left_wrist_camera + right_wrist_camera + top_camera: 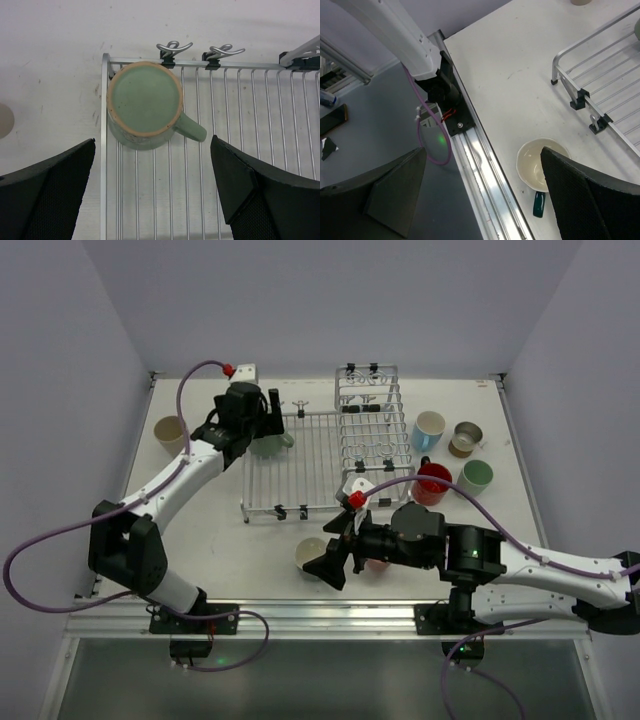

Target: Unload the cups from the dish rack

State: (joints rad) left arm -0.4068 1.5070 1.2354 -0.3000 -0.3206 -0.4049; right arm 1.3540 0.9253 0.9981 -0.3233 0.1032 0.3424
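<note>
The silver wire dish rack (300, 475) lies mid-table. A sage green mug (145, 105) stands upside down in the far left corner of its flat grid (240, 150), handle pointing right. My left gripper (153, 162) is open and empty just above and short of that mug (272, 446). My right gripper (330, 558) is open and empty near the table's front edge. It hovers by a cup with a cream inside and dark teal handle (536, 162), which stands on the table in front of the rack. One finger (590, 200) hides part of that cup.
Light blue (429, 429), tan (465, 438), pale green (477, 476) and red (434, 483) cups stand on the table right of the rack. A beige cup (171, 432) stands at the far left. The rack's raised section (368, 415) is at its right. The table's front rail (485, 165) lies along the near edge.
</note>
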